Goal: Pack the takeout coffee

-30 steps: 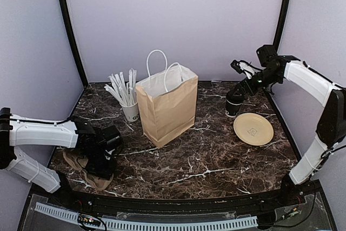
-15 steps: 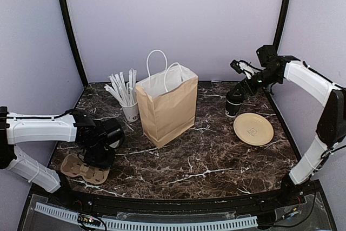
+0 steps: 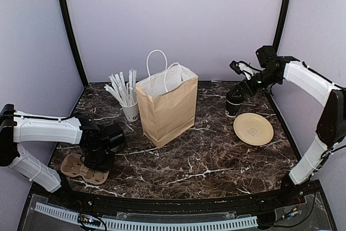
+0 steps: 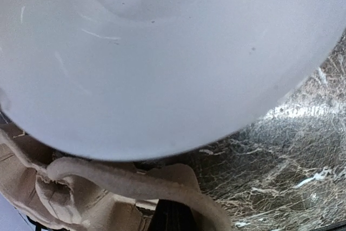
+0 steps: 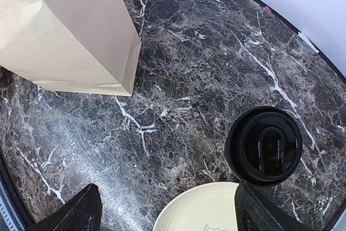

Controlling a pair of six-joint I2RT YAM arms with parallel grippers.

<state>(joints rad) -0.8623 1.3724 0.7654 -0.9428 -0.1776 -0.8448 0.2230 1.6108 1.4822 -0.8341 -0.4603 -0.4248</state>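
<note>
Top external view: a dark marble tabletop (image 3: 205, 160) carries an upright brown paper bag with white rope handles (image 3: 167, 109) near its middle, mouth open. A pale yellow round paper plate (image 3: 253, 129) lies toward the right edge. A brown pulp cup carrier (image 3: 75, 167) sits at the near left corner, and a white cup of white sticks (image 3: 130, 111) stands just beside the bag.

The small black paper cup with its round black lid (image 3: 233, 106) stands upright at the far right, just beside the plate's far rim and well apart from the bag. The right claw (image 3: 242, 86) hovers above it, released, holding nothing. From the right wrist, the cup (image 5: 264, 145) sits ahead of one finger (image 5: 257, 209) rather than centred in the gap.

The left claw (image 3: 102, 147) is clenched over the carrier. A white curved surface fills its wrist view; whether it is gripped cannot be told.
</note>
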